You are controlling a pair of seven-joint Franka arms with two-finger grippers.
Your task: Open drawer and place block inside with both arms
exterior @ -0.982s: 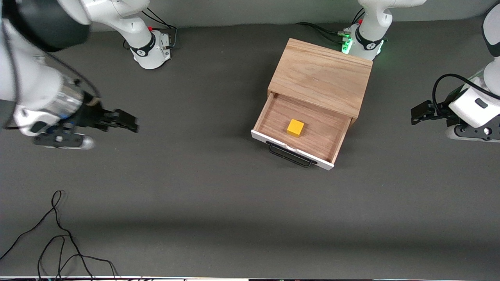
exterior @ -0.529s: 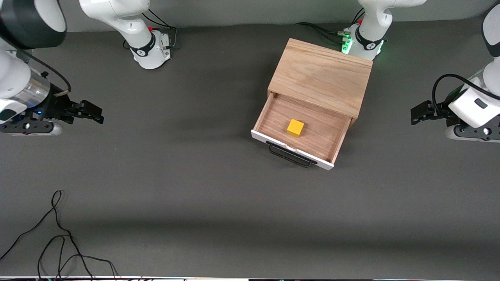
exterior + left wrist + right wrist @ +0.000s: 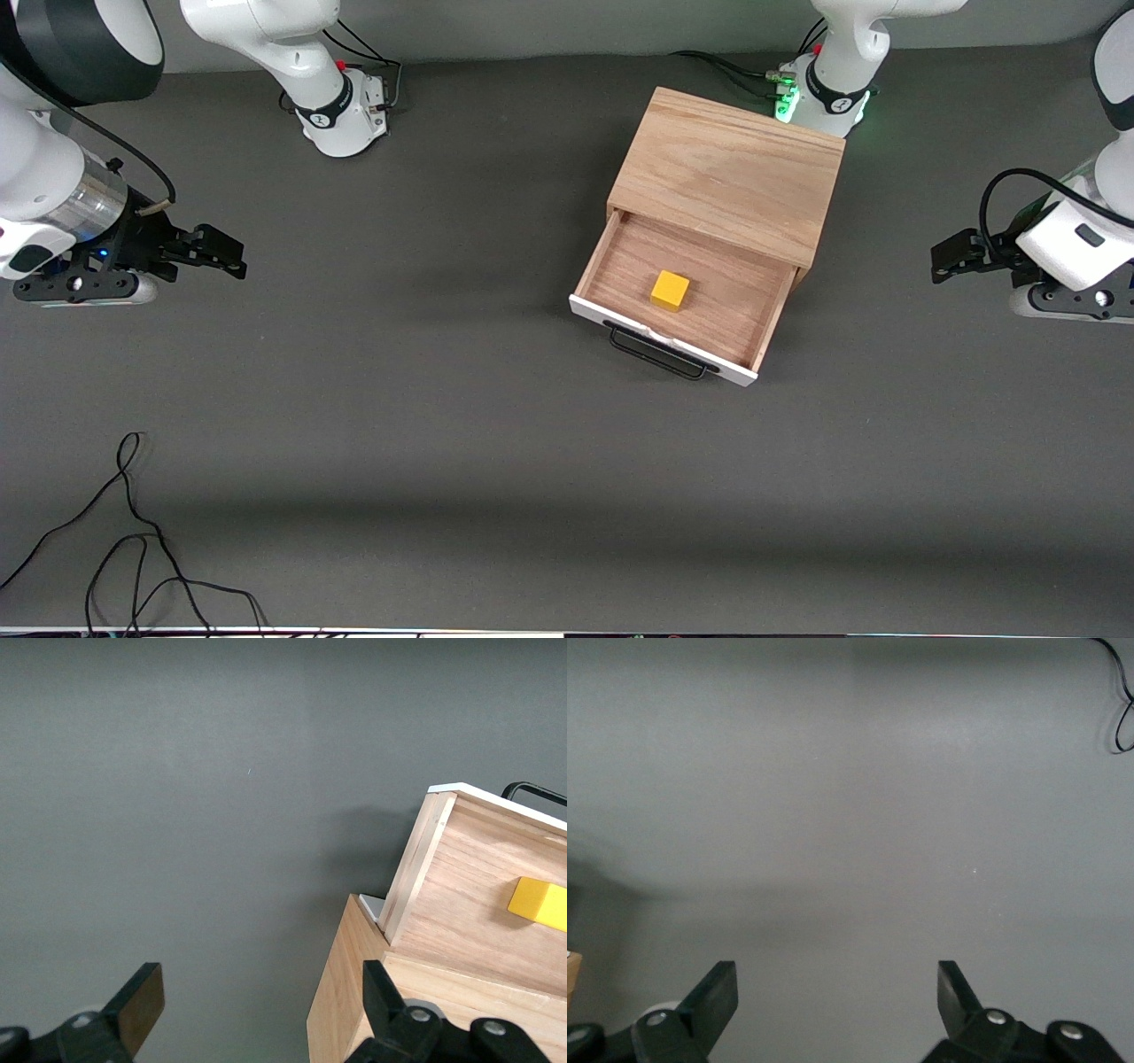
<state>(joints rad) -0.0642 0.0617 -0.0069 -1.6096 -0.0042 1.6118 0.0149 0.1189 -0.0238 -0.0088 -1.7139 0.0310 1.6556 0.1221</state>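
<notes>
The light-wood cabinet (image 3: pixel 726 173) stands near the left arm's base. Its drawer (image 3: pixel 611 257) is pulled open, with the white front panel and black wire handle (image 3: pixel 660 354) toward the front camera. The yellow block (image 3: pixel 670 291) lies on the drawer floor; it also shows in the left wrist view (image 3: pixel 539 904). My left gripper (image 3: pixel 941 261) is open and empty, over the table at the left arm's end, beside the cabinet (image 3: pixel 354 1010); in its own view the left gripper (image 3: pixel 261 992) holds nothing. My right gripper (image 3: pixel 232 252) is open and empty over bare table at the right arm's end, and shows the same in its wrist view (image 3: pixel 837 988).
A loose black cable (image 3: pixel 133 532) lies on the table near the front camera, toward the right arm's end; a bit of it shows in the right wrist view (image 3: pixel 1123 718). The two arm bases (image 3: pixel 341 111) stand along the table's edge farthest from the front camera.
My right gripper pulled away from the cabinet toward the right arm's end of the table, then eased slightly back. The left arm, drawer and block have not moved.
</notes>
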